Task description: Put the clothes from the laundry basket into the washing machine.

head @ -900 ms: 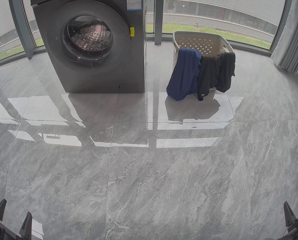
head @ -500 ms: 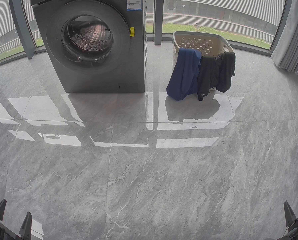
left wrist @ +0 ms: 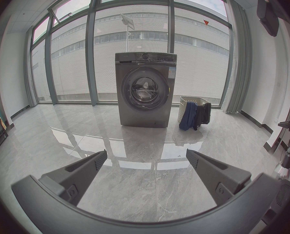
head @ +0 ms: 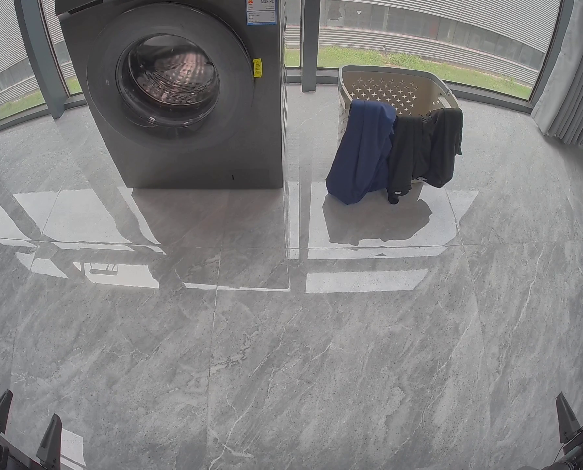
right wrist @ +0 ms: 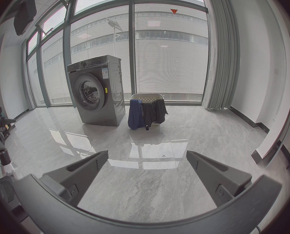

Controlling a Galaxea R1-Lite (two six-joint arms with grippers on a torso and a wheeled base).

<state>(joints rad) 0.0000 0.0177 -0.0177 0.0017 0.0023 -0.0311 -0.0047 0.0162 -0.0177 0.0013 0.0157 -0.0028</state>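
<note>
The left hand (head: 27, 418) hangs low over the grey tiled floor (head: 317, 347), well in front of the washing machine (head: 180, 132) and off to its left; its two fingers are spread wide apart with nothing between them, which the left wrist view (left wrist: 145, 154) shows plainly. The washing machine stands against the windows, the steel drum (head: 168, 78) showing through its round front. Just to the right of the washing machine, apart from it, sits the beige laundry basket (head: 396, 89) on the floor. A blue garment (head: 363, 155) is draped over the basket's front rim on the side nearer the washing machine, its hem reaching the floor. A black garment (head: 427, 145) hangs over the same rim, touching the blue one on the side farther from the machine. The right hand (head: 580, 391) is held low, well in front of the washing machine and far to its right, fingers likewise wide apart and holding nothing (right wrist: 147, 155).
</note>
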